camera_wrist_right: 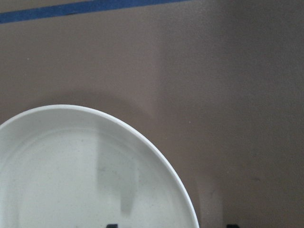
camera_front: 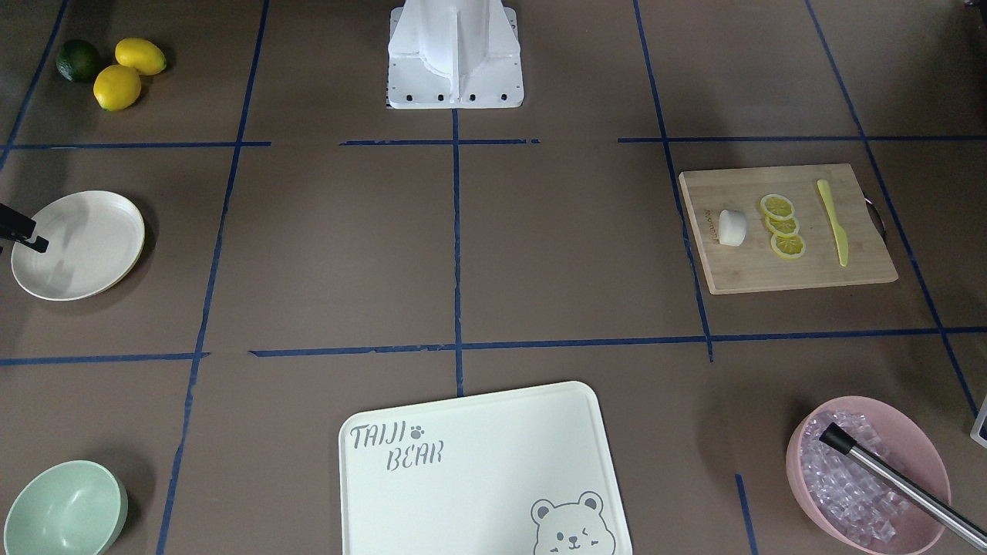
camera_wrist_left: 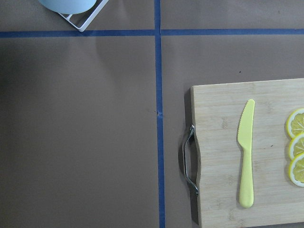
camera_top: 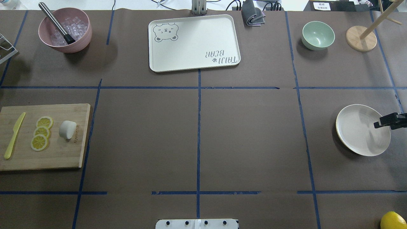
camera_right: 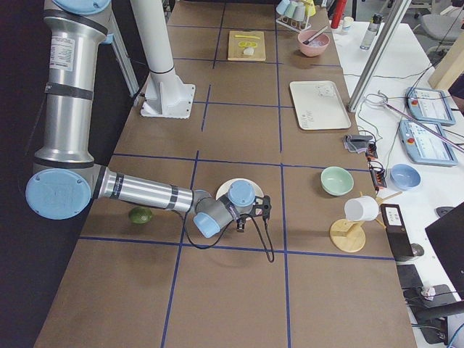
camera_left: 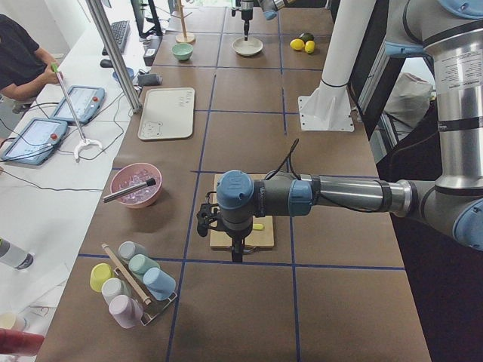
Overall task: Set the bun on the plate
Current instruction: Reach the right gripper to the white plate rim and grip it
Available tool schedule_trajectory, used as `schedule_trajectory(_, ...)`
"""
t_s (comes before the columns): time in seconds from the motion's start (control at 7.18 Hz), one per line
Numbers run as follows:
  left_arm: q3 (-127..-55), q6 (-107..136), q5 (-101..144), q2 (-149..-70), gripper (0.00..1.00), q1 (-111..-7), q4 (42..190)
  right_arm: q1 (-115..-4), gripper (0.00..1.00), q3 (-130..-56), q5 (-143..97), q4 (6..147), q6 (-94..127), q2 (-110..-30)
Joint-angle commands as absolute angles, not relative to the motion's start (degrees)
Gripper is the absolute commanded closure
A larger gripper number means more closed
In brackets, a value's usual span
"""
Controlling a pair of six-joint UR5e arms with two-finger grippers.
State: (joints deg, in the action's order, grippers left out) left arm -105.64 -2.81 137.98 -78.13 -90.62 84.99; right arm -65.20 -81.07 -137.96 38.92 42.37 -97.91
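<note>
The white bun (camera_top: 67, 129) lies on a wooden cutting board (camera_top: 60, 156) at the table's left, beside three lemon slices (camera_top: 41, 133) and a yellow knife (camera_top: 13, 135). The cream plate (camera_top: 356, 140) sits at the far right with nothing on it. My right gripper (camera_top: 380, 123) hangs over the plate's outer edge. In the right wrist view its two dark fingertips (camera_wrist_right: 111, 225) stand apart astride the plate's rim. My left gripper (camera_left: 236, 253) shows only in the exterior left view, above the board's handle end; I cannot tell its state. The left wrist view shows the knife (camera_wrist_left: 246, 152), not the bun.
A pink bowl (camera_top: 79, 38) of ice with a metal-handled tool stands at the back left. The bear-printed tray (camera_top: 194, 43) is at the back centre, and a mint bowl (camera_top: 318, 35) and a wooden stand (camera_top: 361, 38) at the back right. Lemons and a lime (camera_front: 116, 69) lie near the robot's right.
</note>
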Motion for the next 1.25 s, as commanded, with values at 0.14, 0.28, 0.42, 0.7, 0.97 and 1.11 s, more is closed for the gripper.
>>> schedule_trajectory(0.14, -105.73, -2.81, 137.99, -78.13, 0.00, -90.62, 84.99, -64.95, 0.97, -81.04, -138.43, 38.94, 42.98, -98.08)
schedule_trajectory(0.28, -105.73, -2.81, 137.99, -78.13, 0.00, -90.62, 84.99, -64.95, 1.00, -81.04, -138.51, 38.94, 42.98, -98.17)
schedule_trajectory(0.42, -105.73, -2.81, 137.99, -78.13, 0.00, -90.62, 84.99, -64.95, 1.00, -81.21, -138.86, 38.85, 43.07, -98.26)
schedule_trajectory(0.7, -105.82, -2.81, 137.99, -78.13, 0.00, -90.62, 84.99, -64.86, 1.00, -86.01, -140.18, 38.76, 51.45, -97.74)
schedule_trajectory(0.97, -105.82, -2.81, 137.99, -78.13, 0.00, -90.62, 84.99, -63.55, 1.00, -90.96, -141.32, 38.67, 60.71, -94.16)
schedule_trajectory(1.11, -105.82, -2.81, 138.08, -78.13, 0.00, -90.62, 84.99, -60.85, 1.00, -91.05, -141.24, 38.85, 64.04, -89.61)
